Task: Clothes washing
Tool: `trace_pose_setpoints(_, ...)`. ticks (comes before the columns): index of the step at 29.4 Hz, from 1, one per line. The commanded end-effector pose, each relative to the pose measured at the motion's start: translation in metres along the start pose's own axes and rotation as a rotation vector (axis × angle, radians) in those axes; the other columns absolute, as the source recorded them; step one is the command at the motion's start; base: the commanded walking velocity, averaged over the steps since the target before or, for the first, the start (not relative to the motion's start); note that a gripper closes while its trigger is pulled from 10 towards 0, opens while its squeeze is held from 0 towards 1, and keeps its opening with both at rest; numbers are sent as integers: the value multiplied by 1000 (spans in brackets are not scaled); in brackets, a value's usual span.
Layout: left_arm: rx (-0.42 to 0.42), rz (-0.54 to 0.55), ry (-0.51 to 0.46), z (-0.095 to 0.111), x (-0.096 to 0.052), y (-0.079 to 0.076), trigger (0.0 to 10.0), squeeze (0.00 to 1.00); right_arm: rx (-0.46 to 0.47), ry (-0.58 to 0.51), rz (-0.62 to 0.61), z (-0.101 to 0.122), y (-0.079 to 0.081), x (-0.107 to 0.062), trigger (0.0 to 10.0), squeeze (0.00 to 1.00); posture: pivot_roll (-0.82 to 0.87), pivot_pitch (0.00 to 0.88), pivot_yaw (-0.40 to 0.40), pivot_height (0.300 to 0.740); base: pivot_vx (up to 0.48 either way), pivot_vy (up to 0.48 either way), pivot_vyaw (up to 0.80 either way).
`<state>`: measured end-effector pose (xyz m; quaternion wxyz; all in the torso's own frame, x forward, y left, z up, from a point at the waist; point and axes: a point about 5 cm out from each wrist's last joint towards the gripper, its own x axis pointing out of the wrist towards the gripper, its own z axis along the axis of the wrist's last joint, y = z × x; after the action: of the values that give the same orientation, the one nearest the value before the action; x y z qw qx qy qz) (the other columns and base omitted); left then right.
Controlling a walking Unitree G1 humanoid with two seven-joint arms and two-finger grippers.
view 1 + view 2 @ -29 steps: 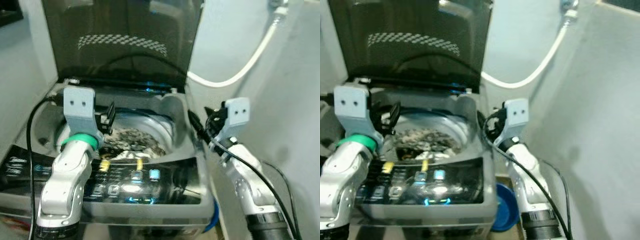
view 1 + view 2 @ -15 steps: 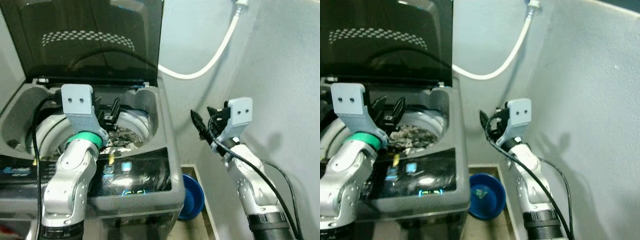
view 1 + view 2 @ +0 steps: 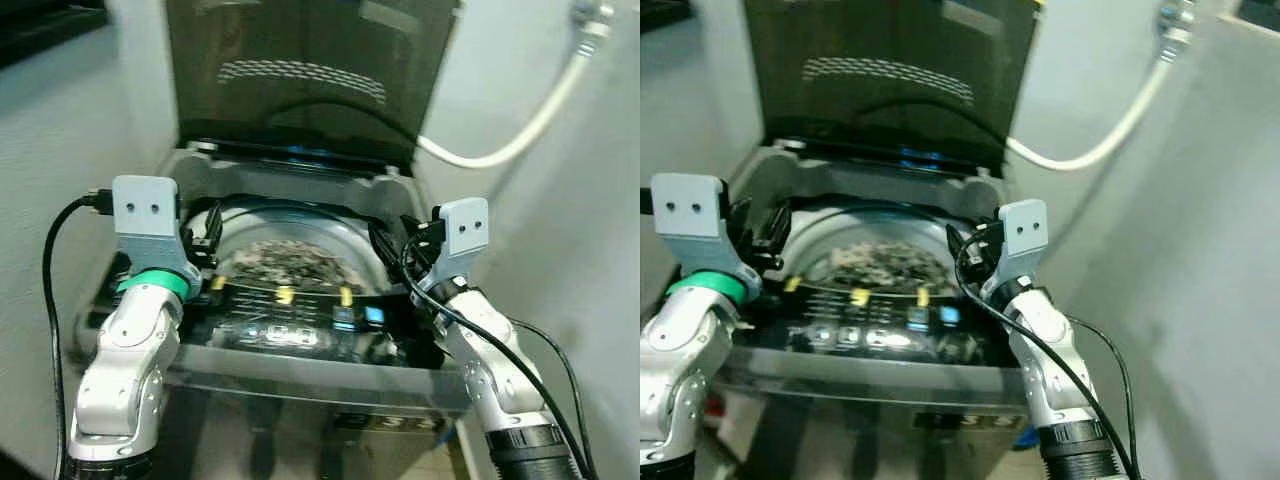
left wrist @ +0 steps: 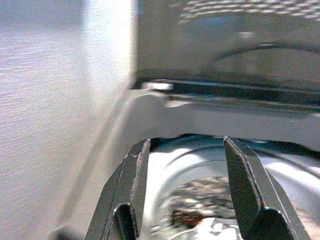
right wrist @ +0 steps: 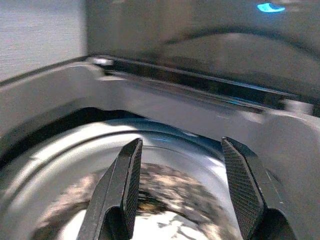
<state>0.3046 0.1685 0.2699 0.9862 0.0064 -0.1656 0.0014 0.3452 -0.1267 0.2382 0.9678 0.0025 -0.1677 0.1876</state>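
Note:
A grey top-loading washing machine (image 3: 300, 165) stands before me with its dark lid (image 3: 300, 70) raised upright. Mottled dark and white clothes (image 3: 290, 265) lie in the steel drum. My left gripper (image 3: 205, 238) hovers over the drum's left rim, open and holding nothing; the left wrist view looks past it (image 4: 186, 145) down at the clothes (image 4: 200, 210). Over the right rim my right gripper (image 3: 385, 240) is also open and holds nothing, with the clothes (image 5: 170, 195) below it (image 5: 181, 142).
A lit control panel (image 3: 300, 335) runs along the machine's front edge. A white hose (image 3: 520, 140) hangs across the wall at the back right. Pale walls stand close on both sides of the machine.
The camera has swung, so the machine is centred again. My right gripper, beside the machine near the wall half a second ago, is now over the drum's right rim.

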Motion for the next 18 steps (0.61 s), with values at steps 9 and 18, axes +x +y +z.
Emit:
trace_pose_setpoints(9, 32, -23, -6, -1, 3, -4, 10000, 0, -17, -24, -57, 2, -11, -1, 10000, 0, 27, 68, -28, 740, 0, 0, 800)
trace_pose_setpoints(18, 28, -29, -3, -2, 2, -5, 10000, 0, -18, -31, -81, 2, -15, -2, 10000, 0, 26, 67, -27, 740, 0, 0, 800)
